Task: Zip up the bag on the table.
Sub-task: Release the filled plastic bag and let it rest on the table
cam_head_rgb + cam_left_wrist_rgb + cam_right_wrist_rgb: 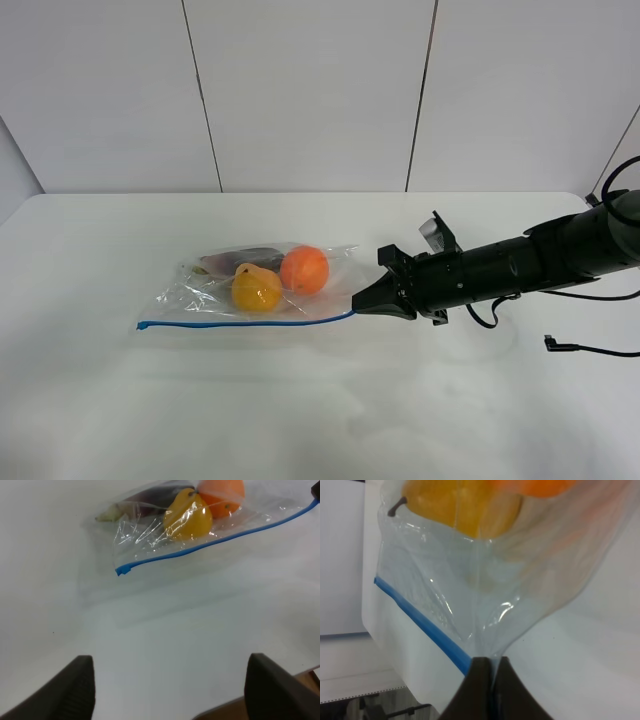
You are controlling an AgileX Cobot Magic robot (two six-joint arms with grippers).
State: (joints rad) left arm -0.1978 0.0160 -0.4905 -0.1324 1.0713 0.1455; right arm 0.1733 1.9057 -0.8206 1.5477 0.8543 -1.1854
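The bag (255,290) lies on the table (300,430), left of the middle; the right hand (360,308) pinches the right end of its blue strip (240,323); the left hand (167,690) is wide, holding nothing; a pull could drag the loose bag, not zip it.

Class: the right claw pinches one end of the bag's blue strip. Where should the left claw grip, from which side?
Probably the free end of the strip, approached from the high view's left: the bag lies flat, its other corner held by the right claw.
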